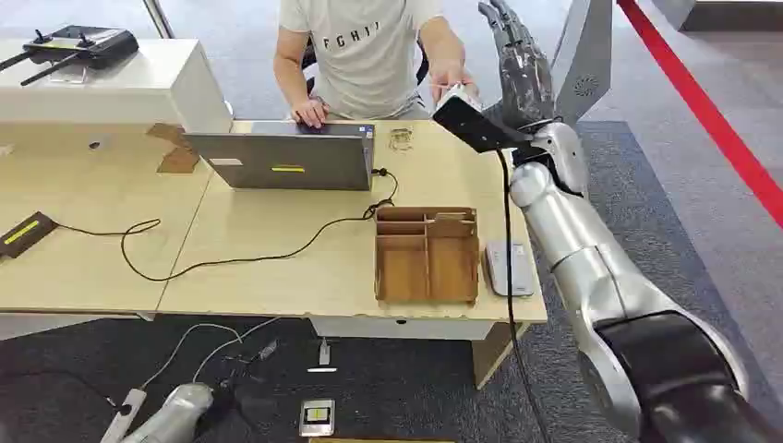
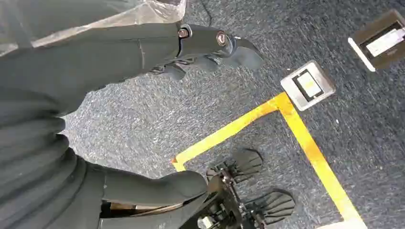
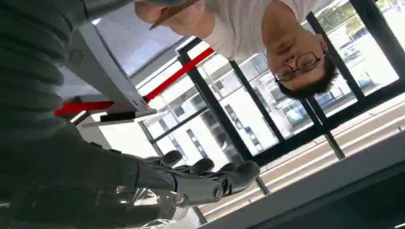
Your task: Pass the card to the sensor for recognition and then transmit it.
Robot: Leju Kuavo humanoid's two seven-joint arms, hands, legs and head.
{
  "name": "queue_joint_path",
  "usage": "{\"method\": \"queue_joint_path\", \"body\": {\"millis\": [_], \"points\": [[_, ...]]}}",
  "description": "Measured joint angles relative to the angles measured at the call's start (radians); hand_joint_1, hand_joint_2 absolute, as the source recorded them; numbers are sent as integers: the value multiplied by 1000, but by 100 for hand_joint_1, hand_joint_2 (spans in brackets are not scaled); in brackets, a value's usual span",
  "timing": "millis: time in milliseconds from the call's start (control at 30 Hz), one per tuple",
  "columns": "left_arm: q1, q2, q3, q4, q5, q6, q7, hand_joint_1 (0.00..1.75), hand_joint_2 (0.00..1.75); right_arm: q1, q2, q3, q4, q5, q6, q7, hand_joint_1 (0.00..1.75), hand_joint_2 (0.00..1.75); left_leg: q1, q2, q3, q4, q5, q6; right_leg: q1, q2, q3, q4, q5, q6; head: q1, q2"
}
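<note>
While the right arm reaches up past the far edge of the counter [image 1: 277,268], the right robot hand [image 1: 522,65] stands with its fingers [image 3: 205,171] spread and straight, and it holds nothing. Just beside this robot hand, on its thumb side, a person's hand [image 1: 450,78] pinches the card [image 1: 459,92]. The card does not touch the robot hand. In the right wrist view the card [image 3: 167,15] shows only as a thin slanted strip, edge on, so I cannot tell which way its long side runs. There is open air all around the spread fingers.

Below this robot hand and nearer the robot, a flat grey box [image 1: 510,268] lies close to the counter's right edge, just beside a wooden tray [image 1: 427,254]. Farther left sits a laptop [image 1: 286,159].

The left robot hand [image 2: 191,43] hangs low over the carpet, fingers loosely apart, holding nothing. Yellow tape [image 2: 305,138] runs on the floor under it.
</note>
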Motion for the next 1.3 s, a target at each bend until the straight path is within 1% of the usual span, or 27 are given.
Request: {"method": "queue_joint_path", "body": {"millis": [300, 633, 967, 1300], "points": [[-7, -6, -1, 0, -4, 2, 2, 0, 175, 8, 1, 45, 0, -5, -4, 0, 0, 175, -1, 0, 0, 0, 0, 0, -1, 1, 0, 0, 0, 0, 0, 0], [-7, -7, -1, 0, -2, 23, 0, 0, 175, 55, -8, 75, 11, -18, 3, 32, 0, 175, -1, 0, 0, 0, 0, 0, -1, 1, -1, 0, 0, 0, 0, 0], [-5, -7, -2, 0, -2, 23, -5, 0, 175, 97, -18, 84, 21, -21, 14, 56, 0, 175, -1, 0, 0, 0, 0, 0, -1, 1, -1, 0, 0, 0, 0, 0], [-2, -7, -2, 0, -2, 26, -11, 0, 175, 100, -19, 98, 21, -12, 16, 59, 0, 175, -1, 0, 0, 0, 0, 0, -1, 1, -1, 0, 0, 0, 0, 0]]}}
